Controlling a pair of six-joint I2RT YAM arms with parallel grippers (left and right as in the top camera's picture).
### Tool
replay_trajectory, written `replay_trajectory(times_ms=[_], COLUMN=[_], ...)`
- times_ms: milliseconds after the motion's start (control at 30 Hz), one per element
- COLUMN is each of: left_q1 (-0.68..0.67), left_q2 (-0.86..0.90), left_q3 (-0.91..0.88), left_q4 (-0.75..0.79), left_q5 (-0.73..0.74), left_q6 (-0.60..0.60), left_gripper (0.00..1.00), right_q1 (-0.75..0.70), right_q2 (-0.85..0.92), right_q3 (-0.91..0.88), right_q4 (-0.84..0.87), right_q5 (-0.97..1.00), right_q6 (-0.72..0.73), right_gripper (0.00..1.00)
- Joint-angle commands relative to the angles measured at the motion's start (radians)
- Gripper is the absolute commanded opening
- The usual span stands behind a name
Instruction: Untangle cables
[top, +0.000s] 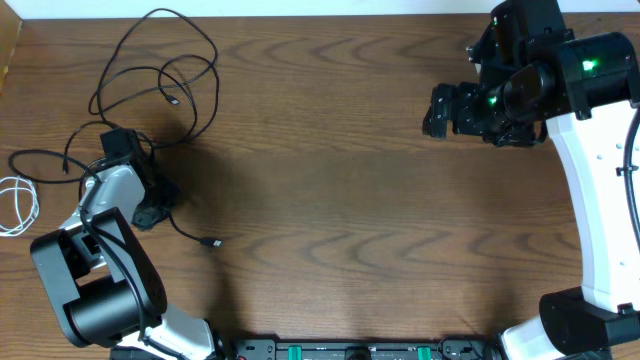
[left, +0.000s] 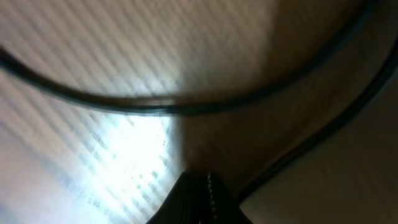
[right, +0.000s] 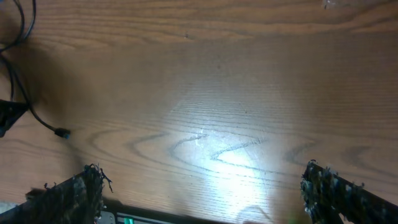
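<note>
Black cables lie in loose loops at the table's far left, and one plug end trails out to the right. A white cable curls at the left edge. My left gripper sits low among the black strands with its jaws shut. In the left wrist view one black cable arcs ahead of the fingers. Another black cable runs in under their right side; whether it is pinched does not show. My right gripper hangs open at the far right, holding nothing.
The right wrist view shows a black cable and its plug far off at the left. The left arm's base fills the near-left corner. The right arm runs along the right edge.
</note>
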Motion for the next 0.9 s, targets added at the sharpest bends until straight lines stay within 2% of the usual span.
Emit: replay_trajectory(times_ms=[0,167,367,467,500,567,600,633,767,867], left_q1=[0.002,0.002,0.003,0.002,0.000,0.000,0.000,0.000,0.000,0.000], left_q2=[-0.007,-0.058,-0.092,-0.095,-0.093,-0.093,-0.093,-0.093,-0.105,-0.144], left_q3=[0.056,0.147,0.243,0.248,0.246,0.243,0.243,0.243,0.244,0.244], left_q4=[-0.049,-0.097,-0.142,-0.163,-0.176,-0.204,-0.219,-0.238,-0.330,-0.407], left_q5=[-0.002,-0.002,-0.002,-0.001,0.003,0.035,0.061,0.099,0.204,0.223], left_q6=[0.071,0.098,0.241,0.225,0.198,0.134,0.112,0.093,0.091,0.053], left_gripper=[0.07,0.07,0.08,0.08,0.12,0.36,0.53,0.57,0.57,0.57], right_q1=[0.005,0.005,0.005,0.005,0.005,0.005,0.005,0.005,0.005,0.005], right_q2=[-0.010,-0.010,-0.010,-0.010,-0.010,-0.010,-0.010,-0.010,-0.010,-0.010], right_q3=[0.002,0.002,0.002,0.002,0.002,0.002,0.002,0.002,0.002,0.002], right_q4=[-0.001,-0.002,-0.002,-0.001,-0.001,-0.002,-0.002,-0.001,-0.001,-0.002], right_q5=[0.004,0.004,0.004,0.004,0.004,0.004,0.004,0.004,0.004,0.004], right_q6=[-0.011,-0.011,-0.011,-0.011,-0.011,-0.011,-0.011,-0.011,-0.011,-0.011], right_gripper=[0.99,0.99,0.99,0.99,0.99,0.99,0.99,0.99,0.99,0.99])
